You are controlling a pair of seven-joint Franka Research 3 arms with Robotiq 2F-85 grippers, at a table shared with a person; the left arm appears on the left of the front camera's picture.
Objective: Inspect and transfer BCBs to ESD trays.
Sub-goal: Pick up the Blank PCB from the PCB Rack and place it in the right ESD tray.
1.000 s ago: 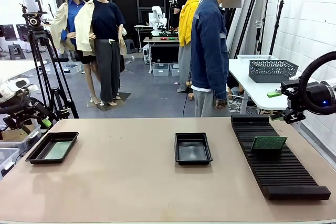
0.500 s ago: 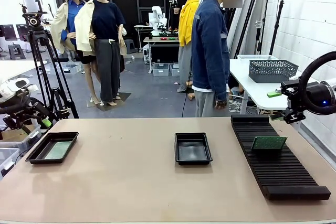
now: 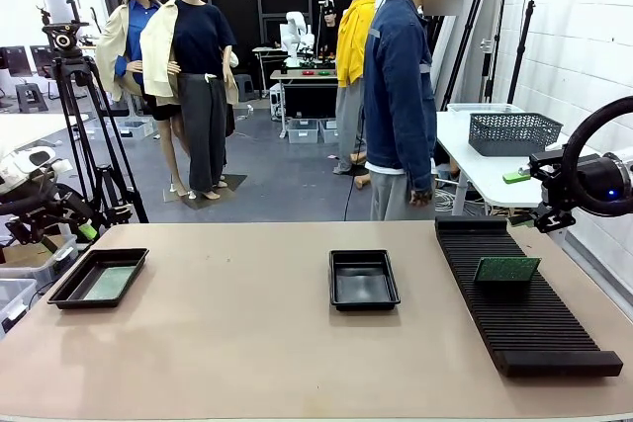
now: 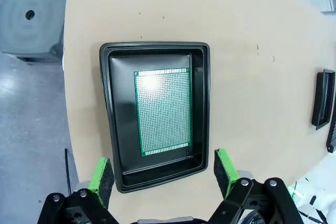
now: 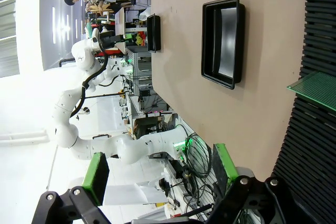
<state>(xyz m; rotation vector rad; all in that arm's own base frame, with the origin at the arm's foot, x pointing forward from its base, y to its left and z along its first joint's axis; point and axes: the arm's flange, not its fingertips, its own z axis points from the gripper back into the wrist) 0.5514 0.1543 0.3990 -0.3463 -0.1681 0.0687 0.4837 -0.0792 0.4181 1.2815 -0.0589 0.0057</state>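
A thin green BCB [image 4: 163, 111] lies flat in the left ESD tray [image 4: 155, 46]. It is rectangular, its face covered by a fine grid of tiny holes, with a pale border and a patch of glare near one corner. Its long sides run along the tray's long sides, and it is a little smaller than the glossy black floor. The left gripper [image 4: 164, 170] hangs above this tray's near rim, its green-padded fingers [image 4: 102, 174] spread wide apart with nothing between them.

A second BCB [image 3: 506, 269] stands on edge, tilted, in the slots of the black ribbed rack [image 3: 534, 333] on the counter [image 3: 227, 343]. The centre ESD tray [image 3: 364, 305] holds nothing. The right gripper [image 5: 160, 169] has its fingers apart too.
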